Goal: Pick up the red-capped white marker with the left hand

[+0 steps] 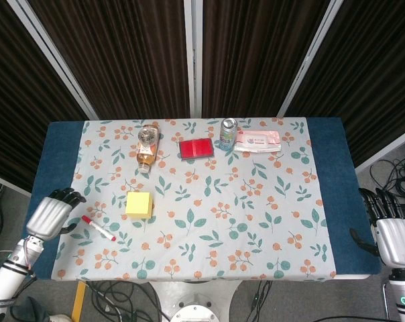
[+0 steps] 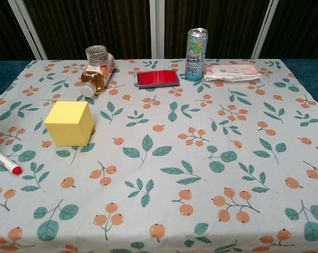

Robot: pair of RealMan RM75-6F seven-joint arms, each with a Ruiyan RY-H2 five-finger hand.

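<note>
Left robot hand (image 1: 51, 213) hovers at the lower left of the bench (image 1: 326, 168), fingers loosely curled and holding nothing, just left of the red-capped white marker (image 1: 98, 228). Right robot hand (image 1: 393, 235) hangs off the lower right edge, fingers apart. A careless approach could roll the marker away or nudge the yellow block (image 1: 139, 204). The lying bottle (image 1: 147, 145) holds amber liquid; the can (image 1: 228, 134) stands upright.
</note>
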